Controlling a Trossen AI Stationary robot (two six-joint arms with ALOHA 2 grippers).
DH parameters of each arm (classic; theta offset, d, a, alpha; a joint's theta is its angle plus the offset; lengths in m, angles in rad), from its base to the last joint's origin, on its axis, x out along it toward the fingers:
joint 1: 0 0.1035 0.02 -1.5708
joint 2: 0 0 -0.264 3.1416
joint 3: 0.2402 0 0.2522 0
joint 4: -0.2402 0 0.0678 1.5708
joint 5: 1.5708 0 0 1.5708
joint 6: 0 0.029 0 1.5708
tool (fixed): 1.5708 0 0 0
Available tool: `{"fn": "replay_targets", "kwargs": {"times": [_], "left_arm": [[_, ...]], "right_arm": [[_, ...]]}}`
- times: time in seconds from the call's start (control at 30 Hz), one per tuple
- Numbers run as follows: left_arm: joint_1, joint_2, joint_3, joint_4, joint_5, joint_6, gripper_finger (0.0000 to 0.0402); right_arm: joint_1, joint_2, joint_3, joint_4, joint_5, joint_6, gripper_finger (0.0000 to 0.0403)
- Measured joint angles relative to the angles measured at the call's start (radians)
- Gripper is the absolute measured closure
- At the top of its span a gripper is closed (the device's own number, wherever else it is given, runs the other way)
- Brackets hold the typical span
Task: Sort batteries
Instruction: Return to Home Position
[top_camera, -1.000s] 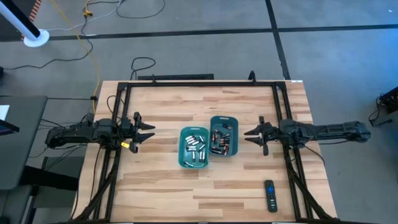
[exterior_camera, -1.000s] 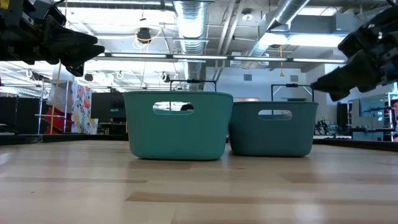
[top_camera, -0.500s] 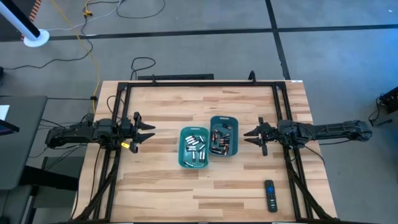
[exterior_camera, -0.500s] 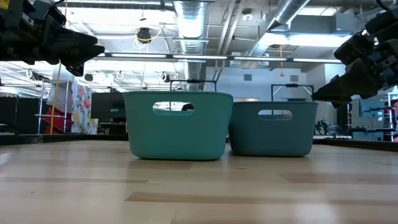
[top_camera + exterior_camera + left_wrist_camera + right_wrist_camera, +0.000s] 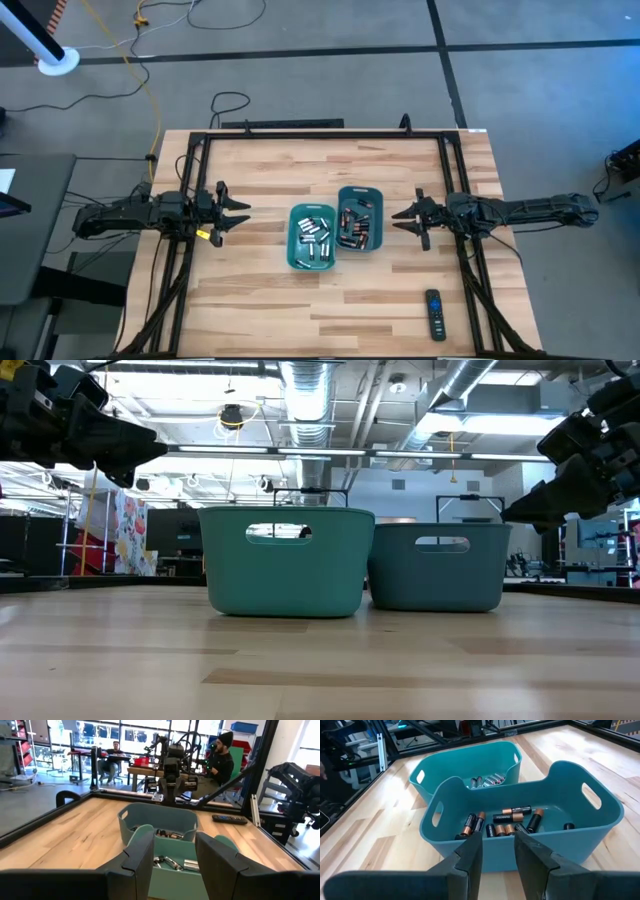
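Note:
Two teal bins stand side by side mid-table. The left bin (image 5: 312,238) holds silvery-white batteries (image 5: 172,864). The right bin (image 5: 359,219) holds dark batteries (image 5: 512,812) with copper-coloured ends. My left gripper (image 5: 240,213) hovers open above the table's left part, pointing at the bins, with nothing between its fingers (image 5: 174,842). My right gripper (image 5: 398,217) hovers open just right of the right bin, slanting slightly down at it, also with nothing between its fingers (image 5: 497,837). Both are clear of the tabletop in the low view, left (image 5: 150,450) and right (image 5: 512,510).
A black remote control (image 5: 434,314) lies near the table's front right corner. A black frame (image 5: 320,133) runs along the far edge and both sides. Bare wood lies in front of and behind the bins. People sit beyond the table (image 5: 220,760).
My right gripper has dipped a little toward the table, tipping slightly downward, and stays open. The bins and batteries have not moved.

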Motion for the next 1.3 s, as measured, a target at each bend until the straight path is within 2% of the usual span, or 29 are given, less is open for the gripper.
{"fn": "replay_targets", "kwargs": {"times": [0.4, 1.3], "left_arm": [[0.0, 0.0, 0.0, 0.0, 0.0, 0.068, 0.0264], [0.0, 0.0, 0.0, -0.001, 0.0, 0.012, 0.0264]], "right_arm": [[0.0, 0.0, 0.0, 0.001, 0.0, 0.002, 0.0271], [0.0, 0.0, 0.0, 0.001, 0.0, 0.001, 0.0271]]}}
